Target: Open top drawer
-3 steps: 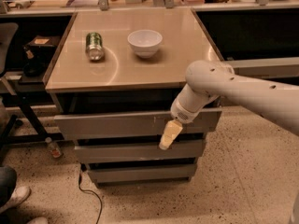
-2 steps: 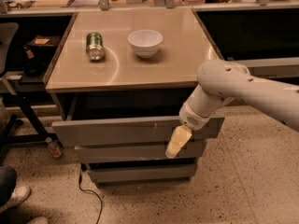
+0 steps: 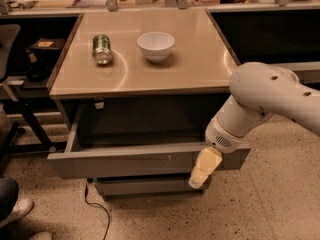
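Observation:
The top drawer [image 3: 125,165] is a wide grey handleless drawer under the tabletop, with small white scratch marks right of centre. It stands pulled well out toward me, and its dark inside shows behind the front panel. My gripper [image 3: 202,170], cream-coloured, hangs from the white arm [image 3: 260,99] in front of the right part of the drawer front and reaches down past its lower edge. A narrower grey drawer front [image 3: 145,185] shows below, pushed in.
On the beige tabletop [image 3: 200,59] lie a green can [image 3: 102,49] on its side and a white bowl [image 3: 156,45]. A black cable [image 3: 97,209] runs over the speckled floor. A chair [image 3: 7,84] and a shoe [image 3: 15,211] are at the left.
The top drawer has slid much farther out toward me. My gripper and arm have moved out and right along with its front panel.

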### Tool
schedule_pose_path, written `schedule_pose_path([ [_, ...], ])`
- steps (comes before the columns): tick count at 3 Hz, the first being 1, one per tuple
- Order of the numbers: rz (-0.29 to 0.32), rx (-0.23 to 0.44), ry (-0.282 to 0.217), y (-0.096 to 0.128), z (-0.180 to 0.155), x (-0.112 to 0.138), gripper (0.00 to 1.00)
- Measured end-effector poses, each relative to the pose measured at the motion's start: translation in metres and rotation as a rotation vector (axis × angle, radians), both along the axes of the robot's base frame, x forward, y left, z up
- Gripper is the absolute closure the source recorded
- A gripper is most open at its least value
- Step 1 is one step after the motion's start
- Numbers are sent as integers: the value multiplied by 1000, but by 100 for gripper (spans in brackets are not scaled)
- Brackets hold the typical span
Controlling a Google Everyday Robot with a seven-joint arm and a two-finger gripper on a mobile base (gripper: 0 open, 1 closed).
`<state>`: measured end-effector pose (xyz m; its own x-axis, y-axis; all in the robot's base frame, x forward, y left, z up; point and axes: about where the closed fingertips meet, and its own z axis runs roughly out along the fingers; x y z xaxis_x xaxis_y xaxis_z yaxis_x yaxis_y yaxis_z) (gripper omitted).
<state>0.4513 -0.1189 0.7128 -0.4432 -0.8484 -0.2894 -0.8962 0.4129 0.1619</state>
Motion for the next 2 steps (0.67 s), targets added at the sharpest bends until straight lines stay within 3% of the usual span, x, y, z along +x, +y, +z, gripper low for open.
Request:
schedule_pose_path([
  [1,20,10,-2,3,-7,4,0],
  [2,48,-12,39,7,-35,4,0],
])
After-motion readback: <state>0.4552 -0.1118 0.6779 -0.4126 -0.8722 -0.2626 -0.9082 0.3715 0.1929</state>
